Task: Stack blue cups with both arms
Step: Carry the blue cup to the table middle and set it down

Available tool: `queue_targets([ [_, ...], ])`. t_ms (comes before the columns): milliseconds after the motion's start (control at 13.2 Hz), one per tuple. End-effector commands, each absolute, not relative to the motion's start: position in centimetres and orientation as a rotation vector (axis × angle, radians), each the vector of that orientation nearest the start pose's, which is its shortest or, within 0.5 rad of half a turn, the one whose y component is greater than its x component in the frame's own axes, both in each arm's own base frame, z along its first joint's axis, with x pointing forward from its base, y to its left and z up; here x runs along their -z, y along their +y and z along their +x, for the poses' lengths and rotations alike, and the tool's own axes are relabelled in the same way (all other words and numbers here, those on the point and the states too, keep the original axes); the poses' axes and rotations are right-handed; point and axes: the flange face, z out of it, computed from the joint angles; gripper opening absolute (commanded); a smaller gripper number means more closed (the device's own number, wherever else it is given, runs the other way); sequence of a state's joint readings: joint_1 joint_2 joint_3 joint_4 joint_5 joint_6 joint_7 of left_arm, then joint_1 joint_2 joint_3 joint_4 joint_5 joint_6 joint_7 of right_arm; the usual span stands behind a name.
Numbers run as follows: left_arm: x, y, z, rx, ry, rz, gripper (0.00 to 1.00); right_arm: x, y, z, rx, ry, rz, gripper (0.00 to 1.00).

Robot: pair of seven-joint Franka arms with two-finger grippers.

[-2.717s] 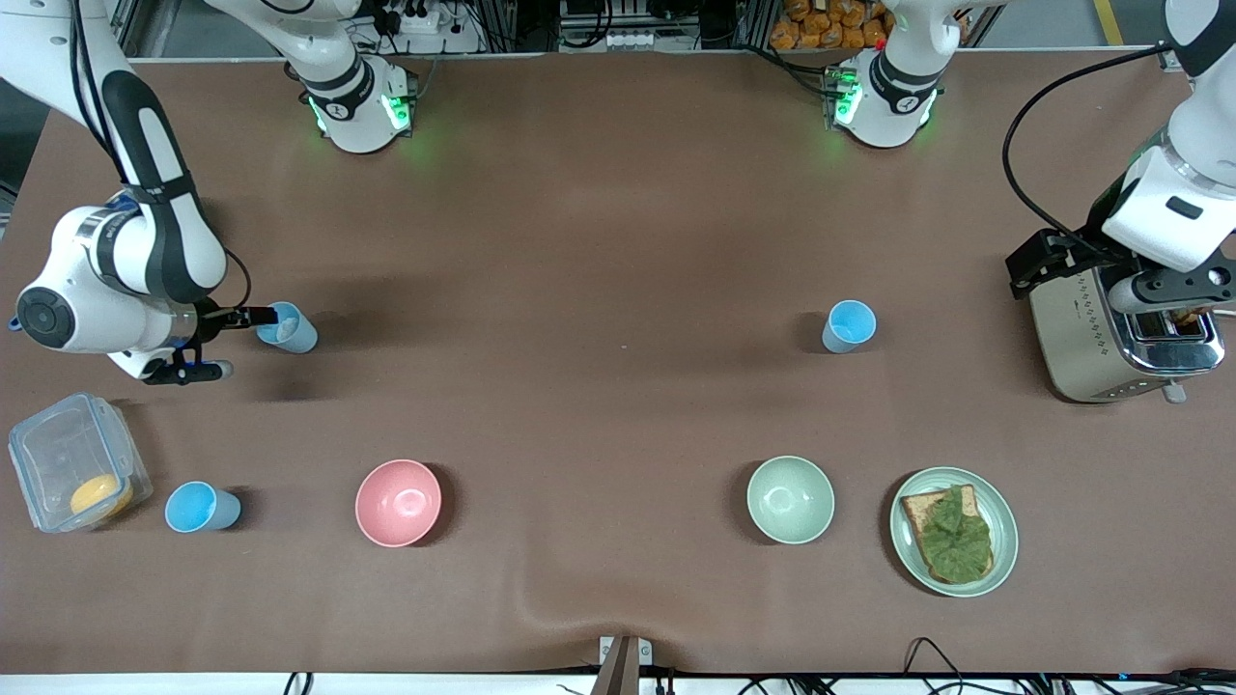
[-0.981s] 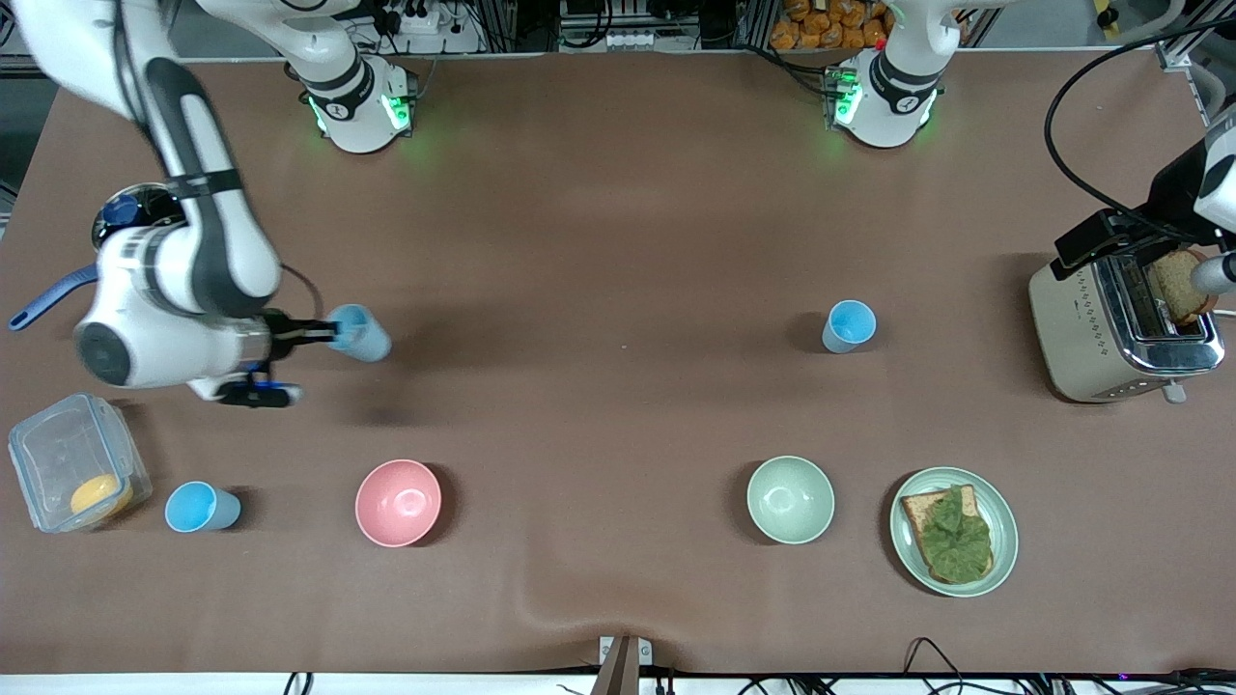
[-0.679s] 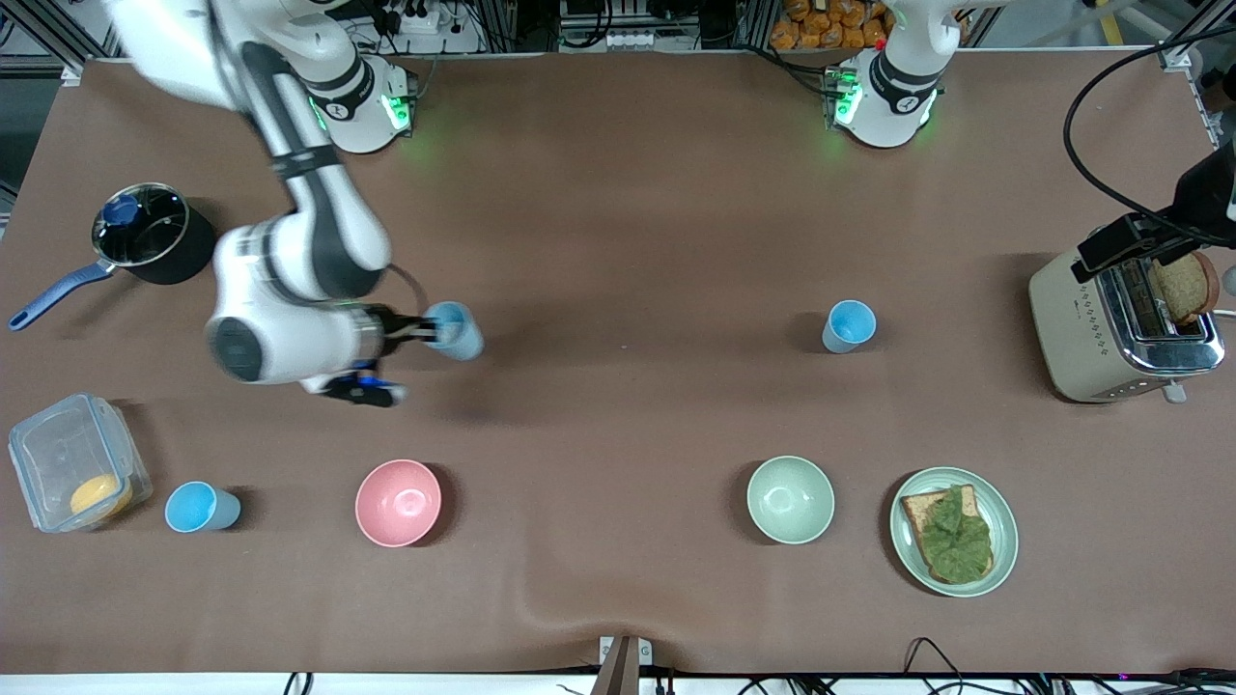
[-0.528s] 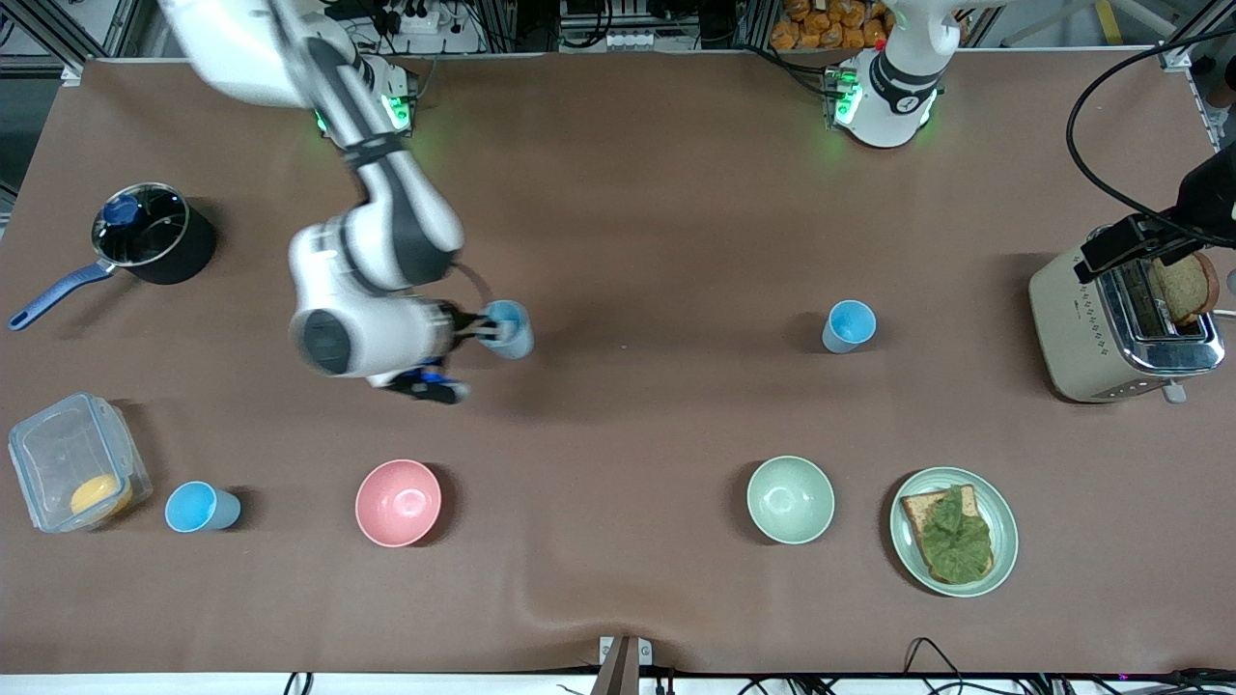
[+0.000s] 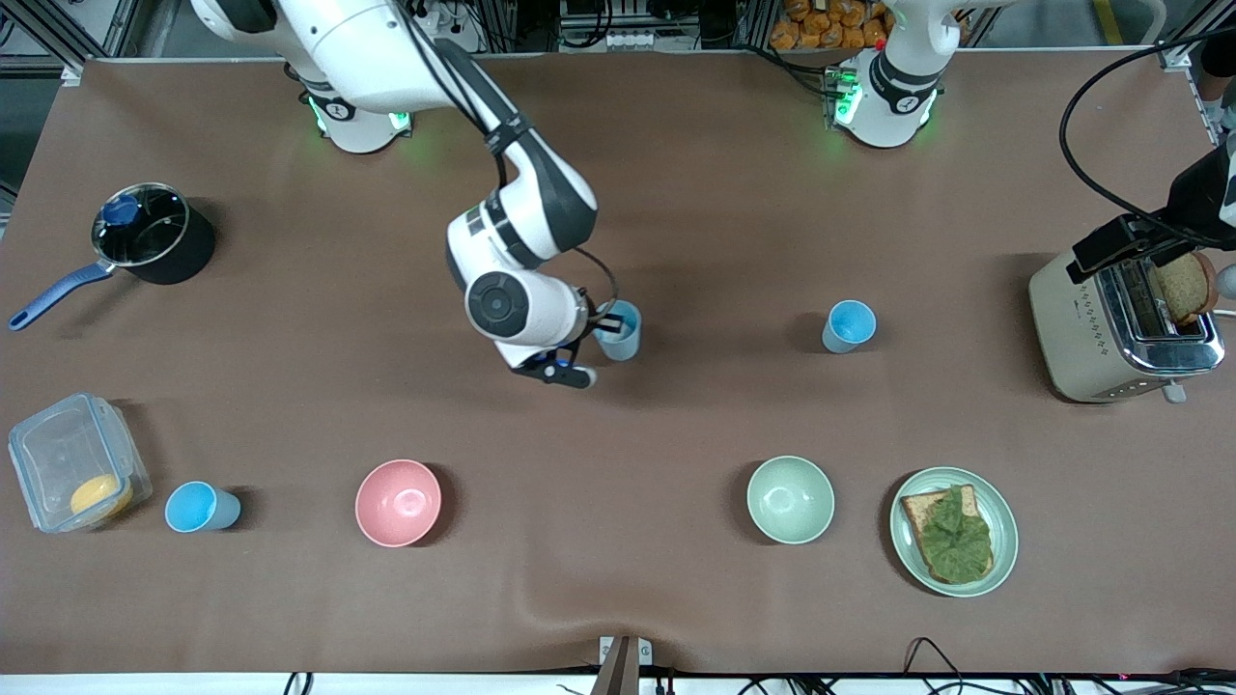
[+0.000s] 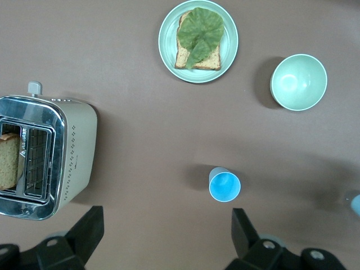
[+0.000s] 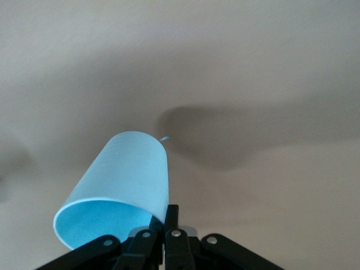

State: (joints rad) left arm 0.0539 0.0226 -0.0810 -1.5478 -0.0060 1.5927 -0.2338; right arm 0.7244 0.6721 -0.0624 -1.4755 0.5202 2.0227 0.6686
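My right gripper [image 5: 603, 328] is shut on the rim of a light-blue cup [image 5: 621, 331], one finger inside the wall and one outside. It holds the cup [image 7: 124, 180] tilted in the air over the middle of the table. A second blue cup [image 5: 850, 325] stands upright on the table toward the left arm's end, also seen in the left wrist view [image 6: 224, 185]. A third blue cup [image 5: 200, 507] stands near the front camera at the right arm's end. My left gripper [image 6: 167, 239] hangs open and empty high up by the toaster.
A toaster [image 5: 1110, 333] holding a bread slice [image 5: 1183, 288] stands at the left arm's end. Near the front camera sit a plate of toast and lettuce [image 5: 1004, 502], a pale green bowl [image 5: 790, 499], a pink bowl [image 5: 398, 502] and a clear box [image 5: 72, 473]. A black pot [image 5: 145, 236] sits at the right arm's end.
My right arm has carried its cup from the right arm's end to over the table's middle, closer to the standing cup. The left arm has barely moved.
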Motion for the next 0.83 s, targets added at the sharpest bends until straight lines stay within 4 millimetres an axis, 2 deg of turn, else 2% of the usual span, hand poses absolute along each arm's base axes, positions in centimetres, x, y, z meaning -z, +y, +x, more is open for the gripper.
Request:
queue_targets([
  [0,-62.7,-1.4,56.5,0.041,-0.31,-3.142,1.0,-27.0,49.5,52.2,-0.477,0.37,-2.781,0.0],
  [151,-60.0,-2.2,57.8,-0.028,-0.287,-3.128,1.0,-25.9,50.8,51.3,-0.472,0.376,-2.763,0.0],
  [226,-60.5,-2.4,57.6,-0.01,-0.27,-3.111,1.0,-25.2,51.6,50.7,-0.461,0.364,-2.767,0.0],
  [453,-60.0,-3.2,57.7,-0.021,-0.245,-3.111,1.0,-24.4,51.8,50.4,-0.465,0.365,-2.774,0.0],
  [528,-59.6,-3.9,58.0,-0.023,-0.226,-3.11,1.0,-24.4,51.8,50.4,-0.471,0.371,-2.767,0.23],
  [604,-58.5,-4.4,58.6,-0.027,-0.211,-3.111,1.0,-24.4,51.8,50.5,-0.484,0.388,-2.75,0.69],
  [679,-58.3,-4.6,58.7,-0.023,-0.205,-3.113,1.0,-24.5,51.9,50.4,-0.484,0.386,-2.748,1.0],
  [755,-58.1,-5.1,58.6,-0.027,-0.189,-3.114,1.0,-25.4,51.9,50.6,-0.467,0.37,-2.743,1.0],
])
